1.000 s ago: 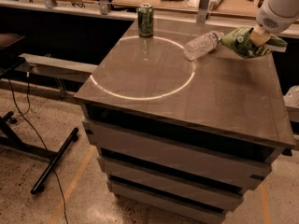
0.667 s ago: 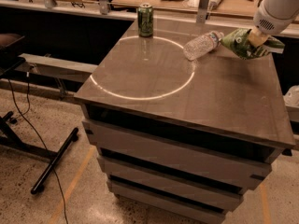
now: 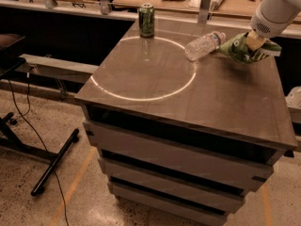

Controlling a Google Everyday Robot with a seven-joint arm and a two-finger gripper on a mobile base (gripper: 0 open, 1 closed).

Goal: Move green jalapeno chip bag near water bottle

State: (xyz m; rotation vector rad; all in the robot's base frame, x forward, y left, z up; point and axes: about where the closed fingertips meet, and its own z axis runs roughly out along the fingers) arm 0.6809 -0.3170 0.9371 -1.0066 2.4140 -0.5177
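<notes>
On the counter (image 3: 188,93), at the far right, the water bottle (image 3: 203,45) is laid on its side with its cap pointed right at the green jalapeno chip bag (image 3: 235,49), which is found just beside it, still between the fingers of the pincer (image 3: 254,43) above the counter, though whether they are opening to release it cannot be told.
</notes>
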